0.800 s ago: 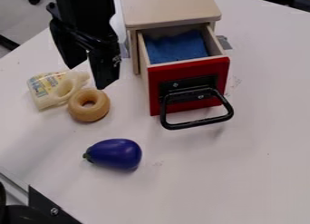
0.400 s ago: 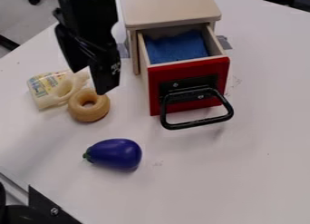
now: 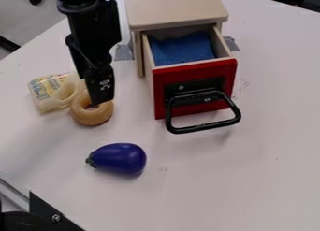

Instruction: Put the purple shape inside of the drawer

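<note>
Camera view: I have my black two-finger gripper (image 3: 101, 95) hanging in front of the tan ring-shaped toy (image 3: 94, 115), and I can't tell whether it is released or clenched. The glossy purple eggplant-shaped toy (image 3: 119, 158) lies on its side on the white table (image 3: 237, 183), outside the open wooden drawer (image 3: 195, 68) with its red front, black handle and blue lining. A pale, labelled toy bottle (image 3: 50, 93) lies just beside the ring.

My pincer (image 3: 100, 99) hides part of the ring (image 3: 92, 116) from me | bottle (image 3: 48, 104) beside it: print too small | cabinet (image 3: 175, 10) near it: cut off at top | drawer (image 3: 161, 85) near it: floor under blue lining (image 3: 182, 50) hidden
</note>
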### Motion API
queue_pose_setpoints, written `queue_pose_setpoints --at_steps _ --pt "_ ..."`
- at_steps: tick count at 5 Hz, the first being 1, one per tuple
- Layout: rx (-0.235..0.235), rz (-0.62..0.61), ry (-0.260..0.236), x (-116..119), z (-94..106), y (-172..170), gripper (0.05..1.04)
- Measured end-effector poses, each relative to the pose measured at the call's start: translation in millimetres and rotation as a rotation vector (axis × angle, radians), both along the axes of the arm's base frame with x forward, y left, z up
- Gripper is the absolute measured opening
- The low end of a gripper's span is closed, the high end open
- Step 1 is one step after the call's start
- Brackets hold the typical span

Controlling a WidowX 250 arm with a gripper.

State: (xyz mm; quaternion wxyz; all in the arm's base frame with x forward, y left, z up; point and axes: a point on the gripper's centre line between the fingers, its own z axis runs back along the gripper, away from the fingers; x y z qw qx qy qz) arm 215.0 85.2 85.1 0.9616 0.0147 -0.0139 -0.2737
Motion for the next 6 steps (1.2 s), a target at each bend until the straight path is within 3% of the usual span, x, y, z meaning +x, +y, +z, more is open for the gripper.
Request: queue_pose_setpoints --at_steps 2,3,5,6 --pt "-0.009 -0.242 0.080 -18 -22.1 -3 0.999" --pt "-0.017 -0.356 0.092 -30 -23.1 -13 0.999" --pt "-0.022 -0.483 0.082 -51 -27.7 -36 0.999" --pt "-0.021 -0.510 0.062 -49 -30.0 -44 0.999"
